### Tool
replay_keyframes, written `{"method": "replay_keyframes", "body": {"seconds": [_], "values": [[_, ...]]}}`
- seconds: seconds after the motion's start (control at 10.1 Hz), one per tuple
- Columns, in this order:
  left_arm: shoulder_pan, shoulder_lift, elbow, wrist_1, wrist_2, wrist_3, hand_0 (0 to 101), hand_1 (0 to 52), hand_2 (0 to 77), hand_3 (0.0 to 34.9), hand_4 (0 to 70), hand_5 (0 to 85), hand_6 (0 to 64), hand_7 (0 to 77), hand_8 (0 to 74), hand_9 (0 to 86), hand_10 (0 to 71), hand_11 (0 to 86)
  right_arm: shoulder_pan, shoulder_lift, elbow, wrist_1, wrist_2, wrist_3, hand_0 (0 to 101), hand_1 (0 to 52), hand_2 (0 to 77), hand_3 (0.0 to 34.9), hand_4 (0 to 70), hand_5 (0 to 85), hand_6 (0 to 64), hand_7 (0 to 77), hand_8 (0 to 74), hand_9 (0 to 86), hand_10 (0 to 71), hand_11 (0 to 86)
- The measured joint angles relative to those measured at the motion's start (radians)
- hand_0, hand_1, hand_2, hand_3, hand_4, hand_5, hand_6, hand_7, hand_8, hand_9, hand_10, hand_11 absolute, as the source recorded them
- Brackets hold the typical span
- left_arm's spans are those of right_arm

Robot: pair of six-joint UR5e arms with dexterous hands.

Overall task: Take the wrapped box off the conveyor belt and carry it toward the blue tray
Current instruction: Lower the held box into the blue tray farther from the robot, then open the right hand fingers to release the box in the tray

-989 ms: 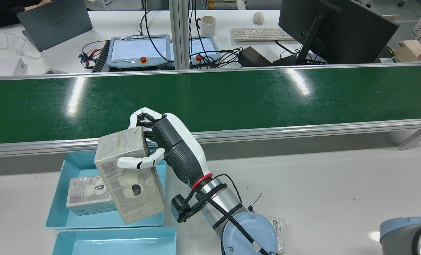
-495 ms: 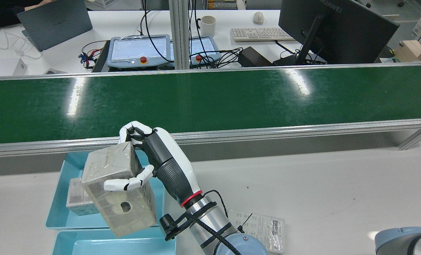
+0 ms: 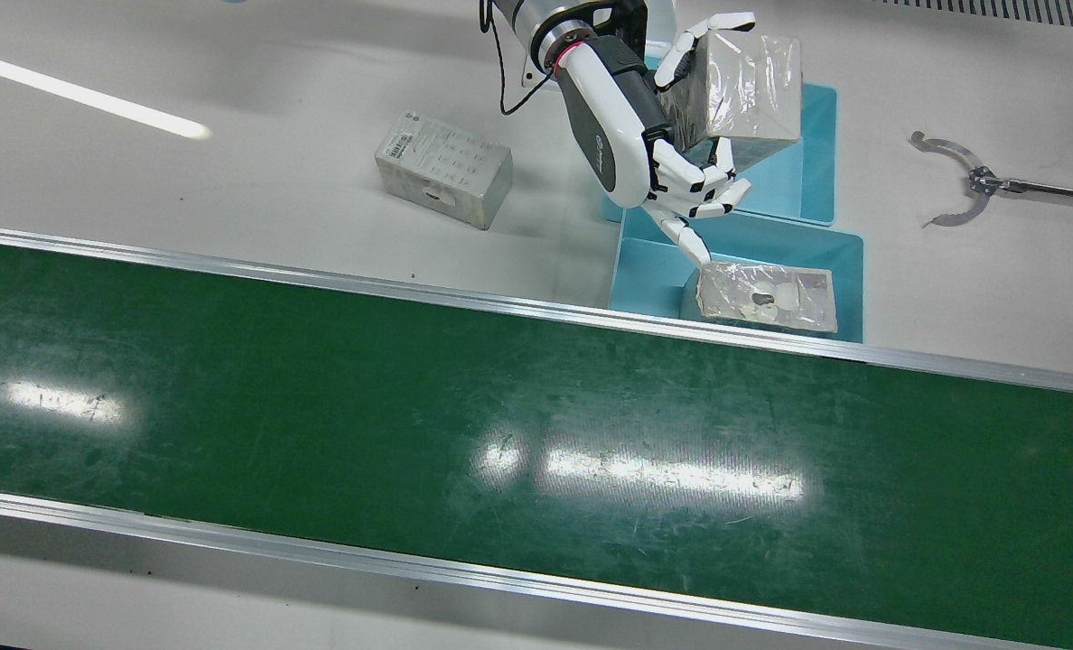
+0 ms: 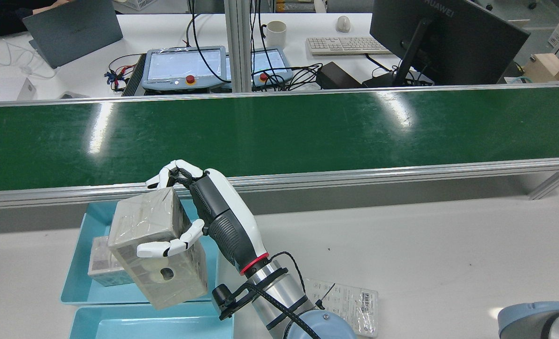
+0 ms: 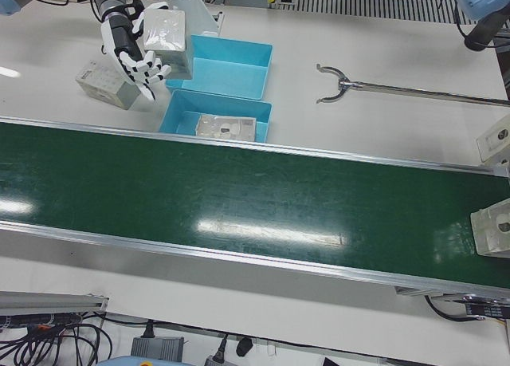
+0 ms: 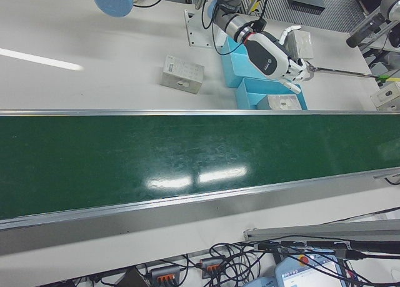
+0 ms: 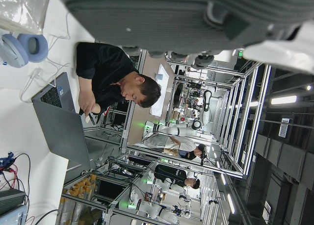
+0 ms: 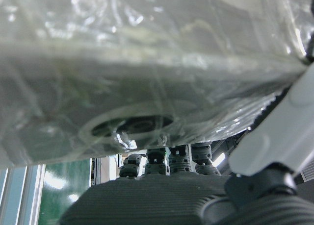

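The conveyor belt [image 4: 279, 136] is dark green, the trays [image 3: 807, 126] light blue, the worktop [image 4: 425, 245] white, the wrapped box [image 4: 155, 249] greyish under glossy clear film.

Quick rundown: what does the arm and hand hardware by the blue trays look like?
Right hand: white shell over dark grey textured body, white segmented fingers with black linkages, red wrist ring. Silver arm tube, pale blue joint cap, black cable, small black camera.

Cannot see most of the second box [image 4: 101, 263] in the blue tray [image 4: 78, 282] from the rear (covered by the wrapped box [image 4: 143, 216]). Cannot see the nearer tray [image 4: 119, 325] whole either, cut by the bottom edge. Cannot read the print on the flat pack [image 4: 350, 301].
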Motion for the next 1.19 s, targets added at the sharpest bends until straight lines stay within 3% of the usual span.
{"method": "replay_keyframes", "body": {"seconds": [0.1, 0.2, 0.3, 0.4, 0.49, 0.59, 0.69, 0.79, 0.89, 0.99, 1.19], "values": [[0.000, 0.000, 0.000, 0.000, 0.000, 0.000, 0, 0.0, 0.5, 0.0, 0.0, 1.1, 0.0, 0.0, 0.0, 0.0, 0.5, 0.0, 0.000, 0.000, 0.000, 0.000, 0.000, 0.000, 46, 0.0, 30.5, 0.7, 18.5, 68.7, 37.6, 61.1, 24.0, 36.5, 4.9, 8.7], [0.000, 0.000, 0.000, 0.000, 0.000, 0.000, 0, 0.0, 1.1, 0.0, 0.0, 1.1, 0.0, 0.0, 0.0, 0.0, 0.0, 0.0, 0.000, 0.000, 0.000, 0.000, 0.000, 0.000, 46, 0.0, 22.4, 9.9, 18.5, 68.7, 31.6, 61.1, 0.0, 18.5, 4.9, 8.7], [0.000, 0.000, 0.000, 0.000, 0.000, 0.000, 0, 0.0, 1.1, 0.0, 0.0, 1.1, 0.0, 0.0, 0.0, 0.0, 0.0, 0.0, 0.000, 0.000, 0.000, 0.000, 0.000, 0.000, 47, 0.5, 22.4, 14.1, 16.9, 67.6, 27.3, 58.4, 3.3, 6.5, 4.4, 9.3], [0.000, 0.000, 0.000, 0.000, 0.000, 0.000, 0, 0.0, 0.5, 0.0, 0.0, 1.1, 0.0, 0.0, 0.0, 0.0, 0.0, 0.0, 0.000, 0.000, 0.000, 0.000, 0.000, 0.000, 47, 0.5, 22.4, 14.1, 16.9, 67.6, 27.3, 58.4, 3.3, 6.5, 4.4, 9.3], [0.000, 0.000, 0.000, 0.000, 0.000, 0.000, 0, 0.0, 0.5, 0.0, 0.0, 1.1, 0.0, 0.5, 0.0, 0.0, 0.5, 0.0, 0.000, 0.000, 0.000, 0.000, 0.000, 0.000, 48, 6.0, 22.4, 14.7, 10.9, 62.2, 20.2, 52.4, 1.1, 1.6, 4.4, 9.8], [0.000, 0.000, 0.000, 0.000, 0.000, 0.000, 0, 0.0, 0.5, 0.0, 0.0, 1.1, 0.0, 0.0, 0.0, 0.0, 0.5, 0.0, 0.000, 0.000, 0.000, 0.000, 0.000, 0.000, 48, 18.5, 17.5, 17.2, 4.4, 55.1, 12.0, 46.4, 1.1, 1.6, 4.4, 7.1], [0.000, 0.000, 0.000, 0.000, 0.000, 0.000, 0, 0.0, 1.1, 0.0, 0.0, 1.1, 0.0, 0.0, 0.0, 0.0, 0.0, 0.0, 0.000, 0.000, 0.000, 0.000, 0.000, 0.000, 47, 9.3, 15.3, 24.5, 1.1, 36.5, 0.0, 21.8, 0.0, 2.2, 1.1, 3.3], [0.000, 0.000, 0.000, 0.000, 0.000, 0.000, 0, 0.0, 1.1, 0.0, 0.0, 1.1, 0.0, 0.0, 0.0, 0.0, 0.0, 0.0, 0.000, 0.000, 0.000, 0.000, 0.000, 0.000, 47, 9.3, 15.3, 24.5, 1.1, 36.5, 0.0, 21.8, 0.0, 2.2, 1.1, 3.3], [0.000, 0.000, 0.000, 0.000, 0.000, 0.000, 0, 0.0, 0.5, 0.0, 0.0, 1.1, 0.0, 0.0, 0.0, 0.0, 0.0, 0.0, 0.000, 0.000, 0.000, 0.000, 0.000, 0.000, 47, 18.5, 12.5, 28.0, 1.1, 22.4, 1.1, 7.6, 0.0, 1.6, 1.1, 3.8], [0.000, 0.000, 0.000, 0.000, 0.000, 0.000, 0, 0.0, 1.1, 0.0, 0.0, 1.1, 0.0, 0.0, 0.0, 0.0, 0.0, 0.0, 0.000, 0.000, 0.000, 0.000, 0.000, 0.000, 47, 14.7, 16.4, 30.6, 1.1, 10.4, 1.1, 11.4, 0.0, 1.6, 1.1, 3.8], [0.000, 0.000, 0.000, 0.000, 0.000, 0.000, 0, 0.0, 1.1, 0.0, 0.0, 1.1, 0.0, 0.0, 0.0, 0.0, 0.0, 0.0, 0.000, 0.000, 0.000, 0.000, 0.000, 0.000, 47, 14.7, 16.4, 30.6, 0.0, 12.5, 1.1, 8.7, 0.0, 1.6, 1.1, 3.3]]}}
